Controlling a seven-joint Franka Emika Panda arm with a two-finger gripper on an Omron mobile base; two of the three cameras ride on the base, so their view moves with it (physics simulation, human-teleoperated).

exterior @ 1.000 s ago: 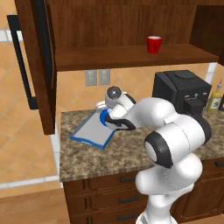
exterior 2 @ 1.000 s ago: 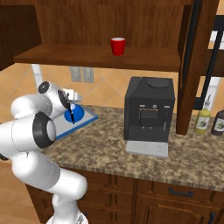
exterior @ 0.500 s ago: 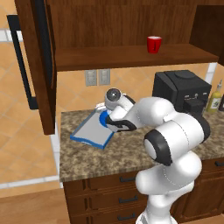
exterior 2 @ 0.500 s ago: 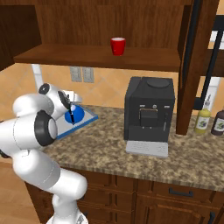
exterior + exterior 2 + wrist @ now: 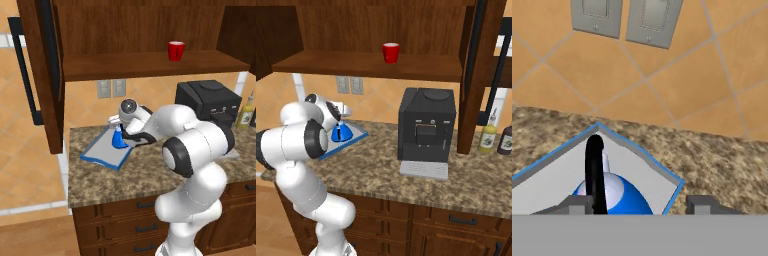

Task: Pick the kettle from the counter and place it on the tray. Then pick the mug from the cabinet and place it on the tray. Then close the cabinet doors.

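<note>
The kettle (image 5: 118, 139) stands upright on the tray (image 5: 100, 151), near the tray's back corner by the tiled wall. The gripper (image 5: 632, 204) hovers right over it with its fingers spread apart, one beside the black handle and the other well clear on the far side (nothing is clamped). Two wall outlets (image 5: 624, 17) sit on the wall just behind. On the counter (image 5: 466, 175) a large black coffee machine (image 5: 426, 131) stands to the right, well apart from the tray, with bottles (image 5: 487, 137) beyond it. The mug (image 5: 175, 50) rests on the shelf of the cabinet (image 5: 130, 30), whose doors (image 5: 42, 70) hang open.
</note>
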